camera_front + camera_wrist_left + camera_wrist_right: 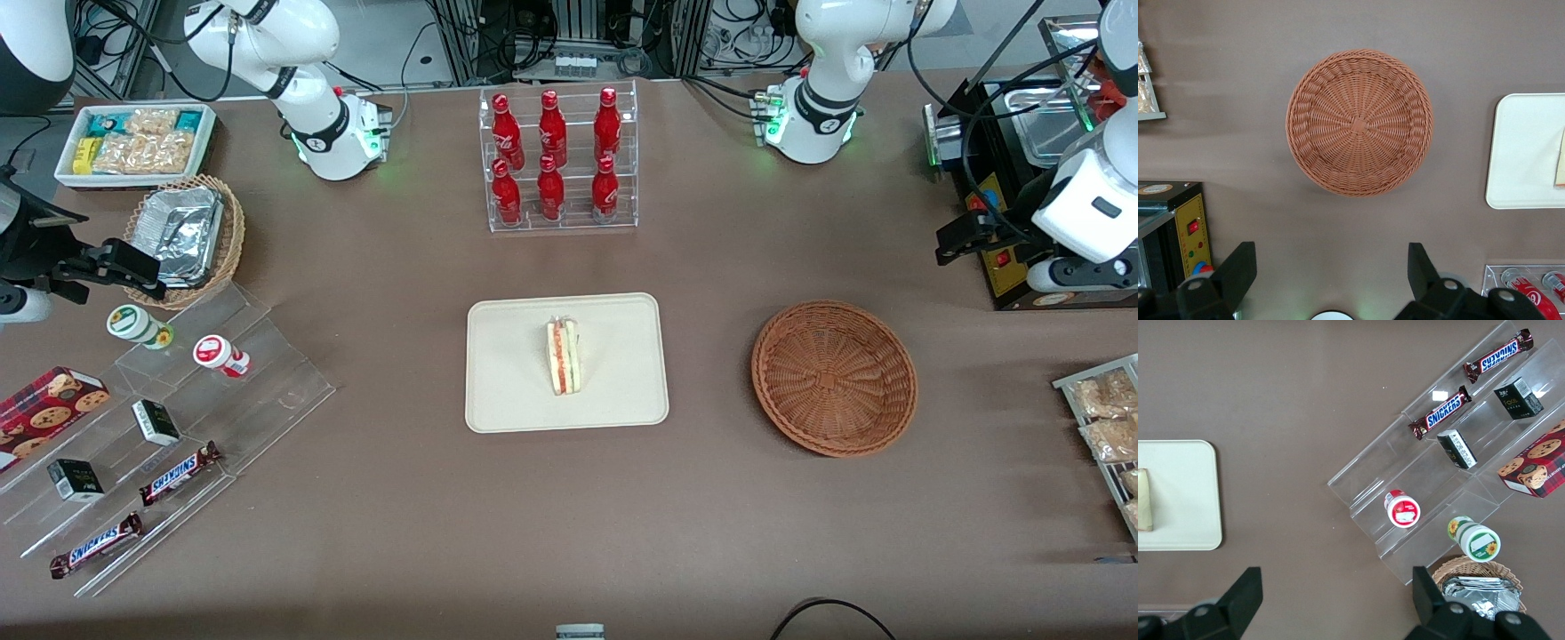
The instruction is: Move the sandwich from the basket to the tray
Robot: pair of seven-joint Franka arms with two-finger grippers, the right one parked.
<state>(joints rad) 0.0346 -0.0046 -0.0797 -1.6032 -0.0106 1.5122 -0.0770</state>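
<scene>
While the pincer [1331,280] hangs open, the sandwich [563,356] lies well apart.

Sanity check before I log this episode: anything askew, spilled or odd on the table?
Nothing stands out. The sandwich lies intact on the tray, the basket sits upright and empty beside it, and the gripper hangs open above the table near the basket, holding nothing.

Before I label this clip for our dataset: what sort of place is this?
Probably a lab bench dressed as a snack shop: a bottle rack, tiered candy shelves. The sandwich lies on the tray, the basket is empty; the gripper hangs open above it.
</scene>
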